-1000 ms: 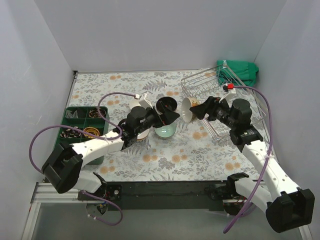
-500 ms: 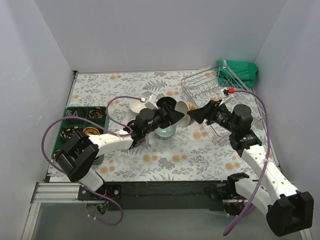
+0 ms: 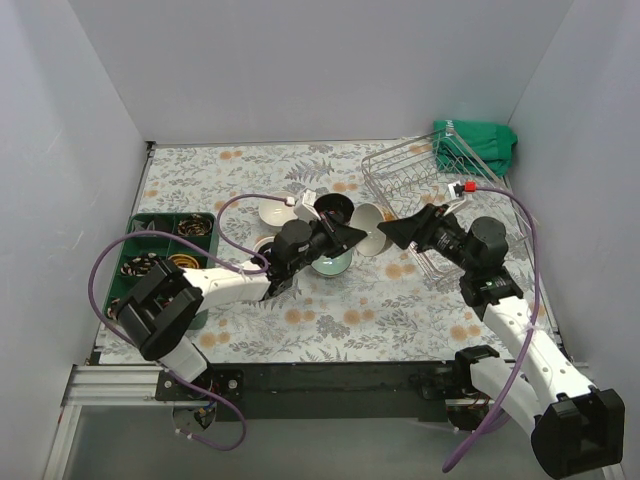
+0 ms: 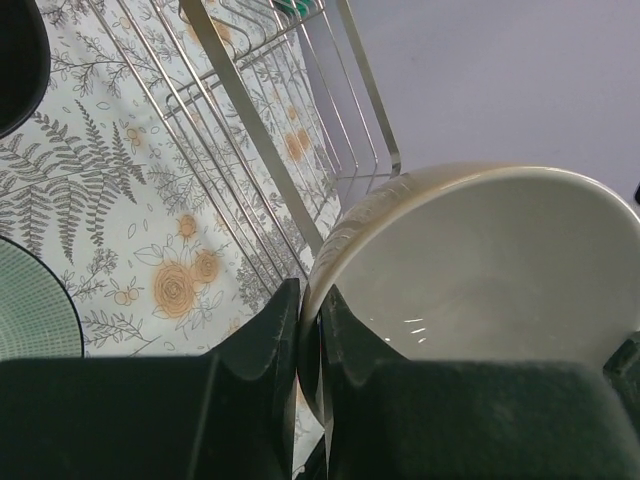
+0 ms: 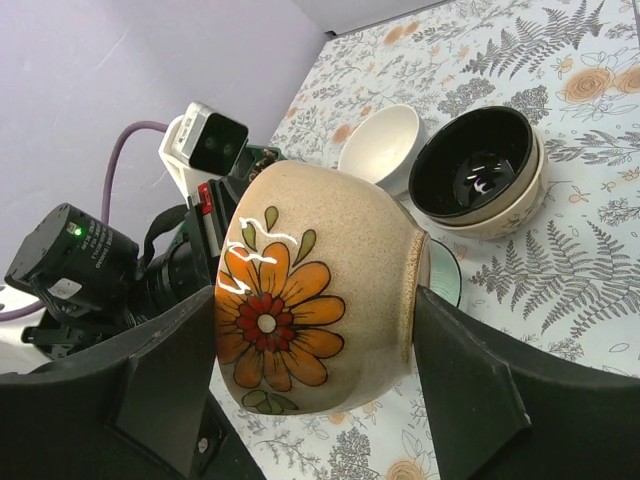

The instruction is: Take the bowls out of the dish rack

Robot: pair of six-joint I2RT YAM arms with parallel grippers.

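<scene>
Above the table (image 3: 330, 320) tilts a flower-painted tan bowl (image 5: 320, 290)

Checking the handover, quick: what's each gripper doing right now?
Left gripper: closed on the rim of the flowered bowl.
Right gripper: holding the same bowl by its sides.

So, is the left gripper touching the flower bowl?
Touching. In the left wrist view, the left gripper pinches the flower bowl at its rim, no gap.
</scene>
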